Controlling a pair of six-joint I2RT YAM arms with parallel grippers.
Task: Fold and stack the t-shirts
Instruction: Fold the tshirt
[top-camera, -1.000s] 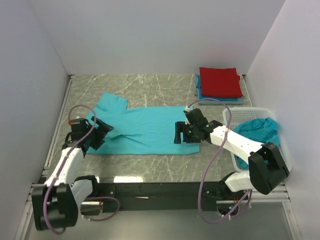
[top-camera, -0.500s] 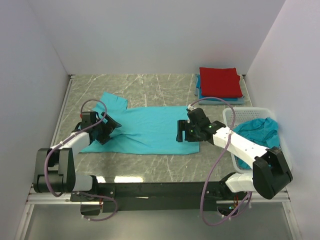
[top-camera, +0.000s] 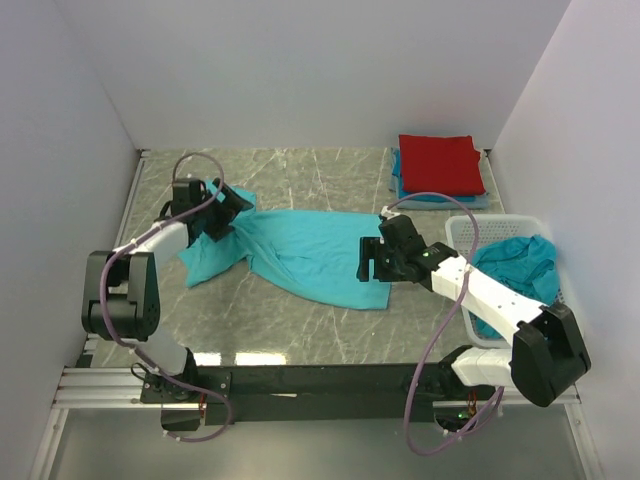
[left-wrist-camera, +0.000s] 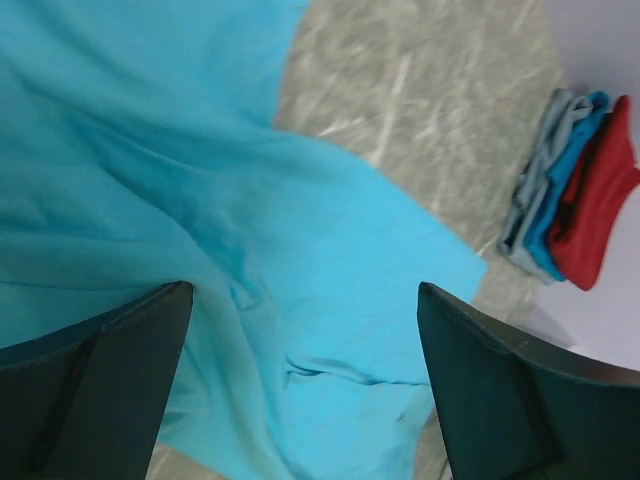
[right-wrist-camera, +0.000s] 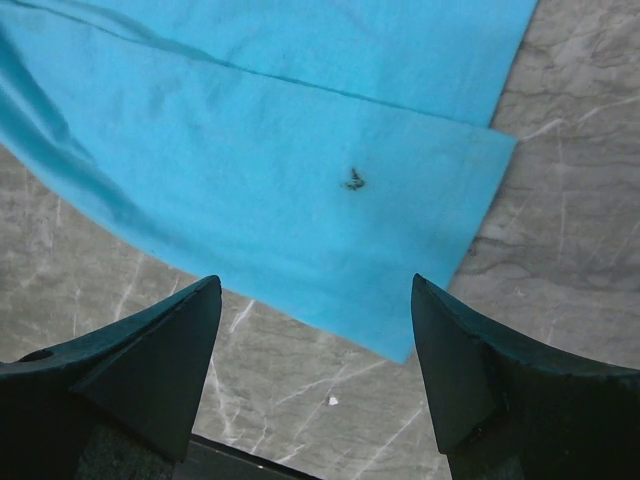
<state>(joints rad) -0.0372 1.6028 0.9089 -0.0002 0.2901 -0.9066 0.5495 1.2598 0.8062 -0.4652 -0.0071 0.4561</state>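
Top external | red-topped stack far-right | basket near spread shirt

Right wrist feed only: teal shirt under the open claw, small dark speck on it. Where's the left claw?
Observer: Left claw is at the spread shirt's far-left end, cloth bunched there.
Operator: Finished stack?
Observer: Folded pile at the far-right corner, red shirt on top.
Operator: More waiting?
Observer: One crumpled teal shirt in the white basket, right edge.
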